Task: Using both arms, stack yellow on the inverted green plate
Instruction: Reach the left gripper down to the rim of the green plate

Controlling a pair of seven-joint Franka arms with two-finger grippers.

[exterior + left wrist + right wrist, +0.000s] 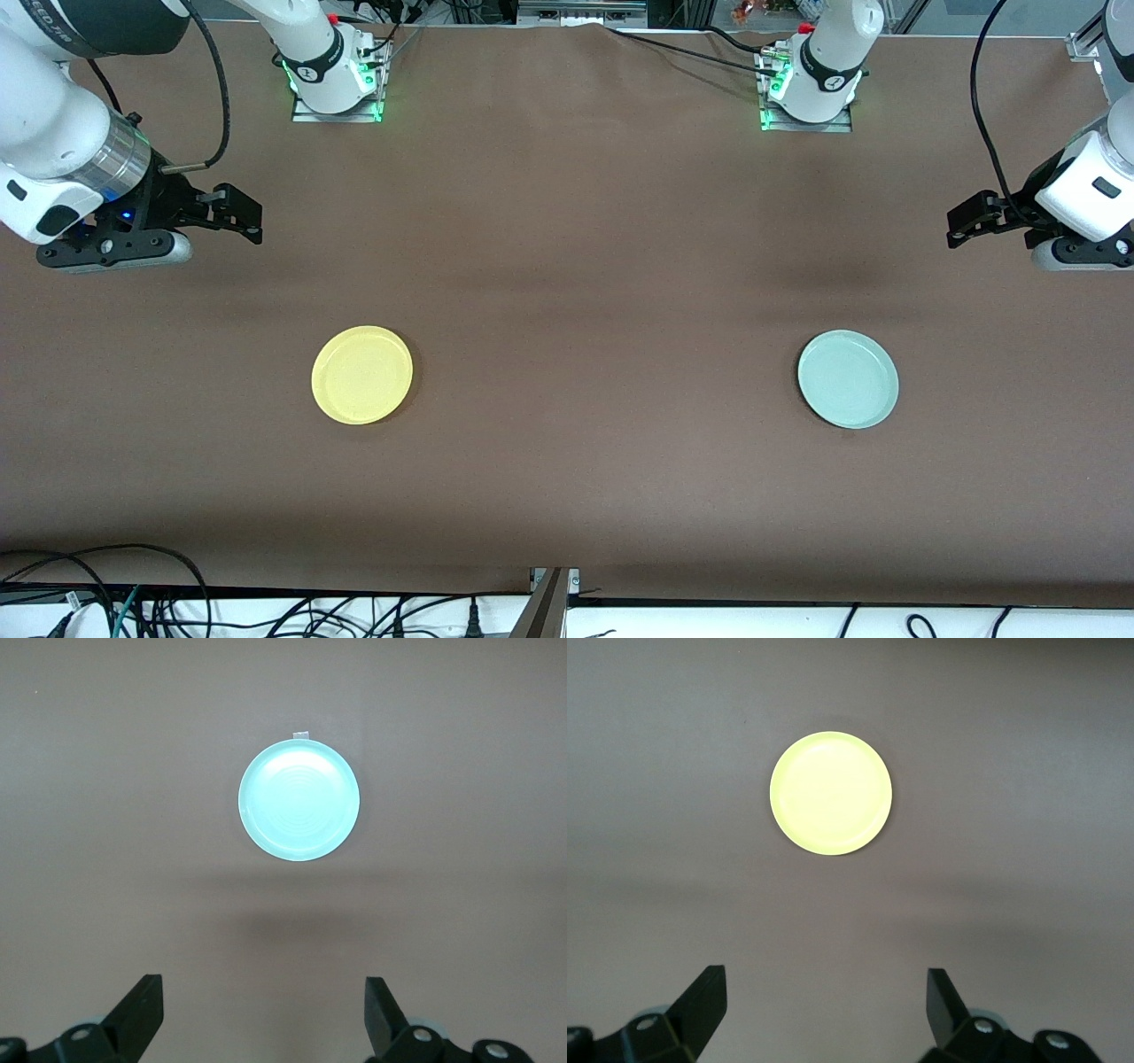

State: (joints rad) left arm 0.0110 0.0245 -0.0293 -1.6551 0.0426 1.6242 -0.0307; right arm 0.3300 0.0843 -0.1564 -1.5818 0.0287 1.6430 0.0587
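Note:
The yellow plate (361,375) lies flat on the brown table toward the right arm's end; it also shows in the right wrist view (831,793). The pale green plate (848,379) lies flat toward the left arm's end, level with the yellow one, and shows in the left wrist view (299,800) with faint concentric rings on its face. My right gripper (246,217) (824,973) hangs open and empty above the table, apart from the yellow plate. My left gripper (964,221) (263,981) hangs open and empty, apart from the green plate.
The brown table (585,266) carries only the two plates. The arm bases (337,80) (808,89) stand along its farthest edge. Cables (177,602) hang below the edge nearest the front camera.

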